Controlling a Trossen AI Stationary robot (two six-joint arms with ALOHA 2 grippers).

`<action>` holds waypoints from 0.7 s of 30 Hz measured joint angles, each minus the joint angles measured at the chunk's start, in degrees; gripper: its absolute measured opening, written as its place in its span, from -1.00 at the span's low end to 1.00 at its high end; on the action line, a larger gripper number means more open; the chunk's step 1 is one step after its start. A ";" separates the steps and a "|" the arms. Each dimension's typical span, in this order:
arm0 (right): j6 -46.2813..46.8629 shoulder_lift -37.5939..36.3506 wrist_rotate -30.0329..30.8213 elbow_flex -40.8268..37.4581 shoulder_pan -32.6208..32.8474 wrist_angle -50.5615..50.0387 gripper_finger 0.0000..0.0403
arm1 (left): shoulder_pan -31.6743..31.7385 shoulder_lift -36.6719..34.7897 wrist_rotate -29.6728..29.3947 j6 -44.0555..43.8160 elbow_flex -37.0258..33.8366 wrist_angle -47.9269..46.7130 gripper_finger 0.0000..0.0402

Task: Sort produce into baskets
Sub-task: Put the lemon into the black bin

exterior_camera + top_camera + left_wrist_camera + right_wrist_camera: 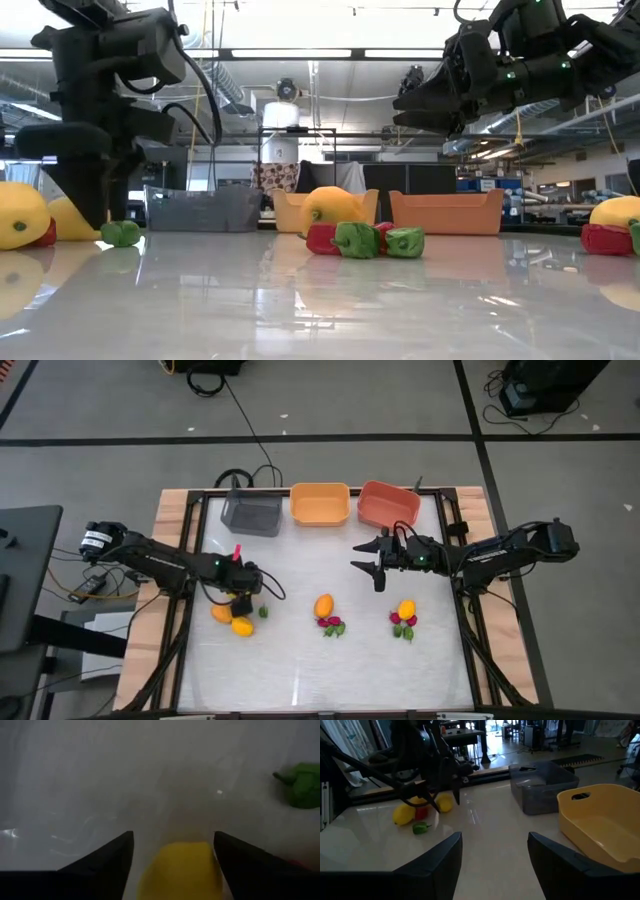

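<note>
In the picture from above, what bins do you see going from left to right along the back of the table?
Grey bin → orange bin → red bin.

A white counter [300, 660] with pale wooden edges [172, 510] fills the middle. A black cable [245, 425] runs across grey floor [100, 470] toward twelve o'clock, and dark equipment [545, 385] sits at one o'clock.
</note>
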 joint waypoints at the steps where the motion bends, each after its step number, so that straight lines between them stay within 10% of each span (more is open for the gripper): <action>1: 0.00 0.00 0.00 0.00 0.00 0.00 0.18 | 0.29 0.00 0.24 -0.03 0.52 -1.12 0.53; 12: 1.31 0.00 0.54 0.00 2.86 0.00 0.29 | 1.11 0.00 5.96 -1.71 1.01 -10.02 0.90; 21: 1.46 0.00 1.95 0.00 3.63 0.00 0.26 | 1.28 0.11 2.70 -1.46 0.11 -8.66 0.62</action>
